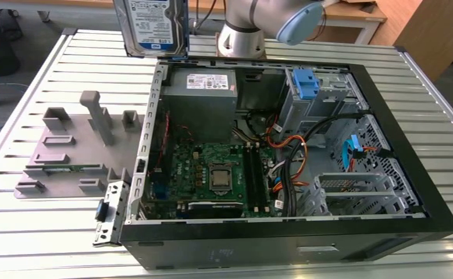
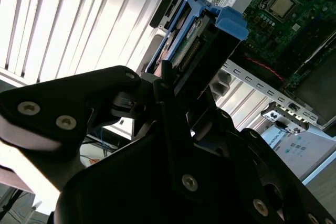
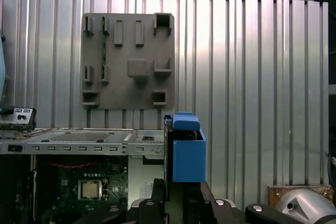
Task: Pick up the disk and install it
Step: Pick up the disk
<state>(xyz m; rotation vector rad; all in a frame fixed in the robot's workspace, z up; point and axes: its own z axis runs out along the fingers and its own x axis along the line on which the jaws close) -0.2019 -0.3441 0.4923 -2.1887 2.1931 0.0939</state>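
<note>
Gripper (image 2: 173, 85) clamps the disk (image 1: 152, 23), held aloft.
Carry it steadily, keeping clear of the case (image 1: 288, 229) wall.

Bright, even light fills the exterior view, with soft shadow pooling inside the computer case (image 1: 288, 247). In the second wrist view the claw (image 2: 184, 82) is a near-black silhouette. The disk (image 2: 202, 35) clamped in it catches light on its blue bracket, and the ribbed table (image 2: 63, 19) beyond glares almost white.
</note>
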